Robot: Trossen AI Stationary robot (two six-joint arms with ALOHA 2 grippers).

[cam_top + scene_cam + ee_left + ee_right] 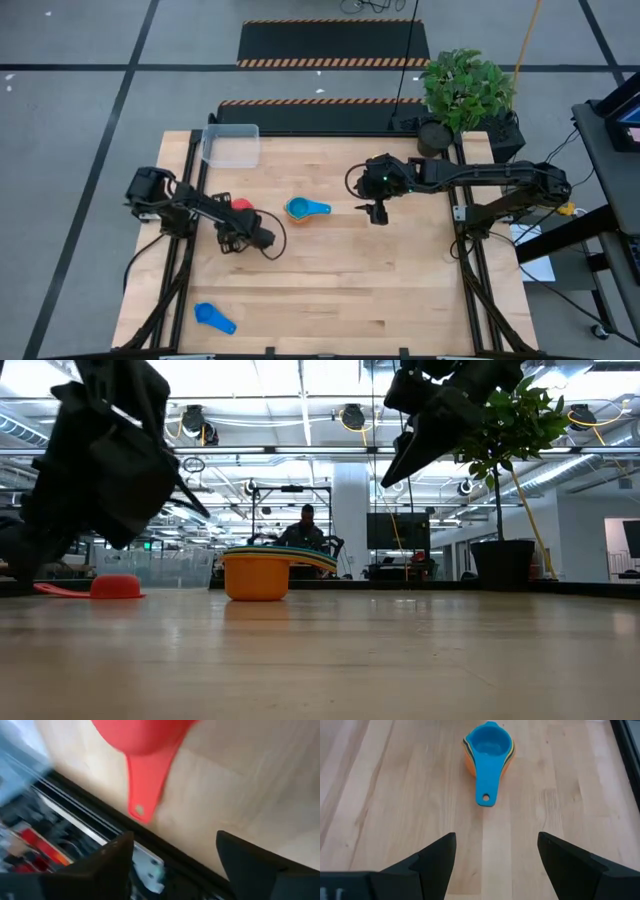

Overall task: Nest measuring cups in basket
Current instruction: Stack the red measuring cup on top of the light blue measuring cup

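A red measuring cup [241, 205] [145, 735] rests on the table, its handle [145, 790] toward the table's left. My left gripper [247, 233] [175, 837] stands open just short of that handle, nothing between its fingers. A nest of measuring cups [305, 208] [487, 747], orange outermost and light blue on top, sits mid-table. My right gripper [377, 212] [496, 840] hangs open above the table to the right of it. One blue cup [213, 317] lies near the front left. The clear basket [232, 143] stands at the far left.
A potted plant [462, 90] in a black pot stands at the table's far right corner, behind my right arm. Black rails run along the table's left and right edges. A person [305, 525] shows far off in the room.
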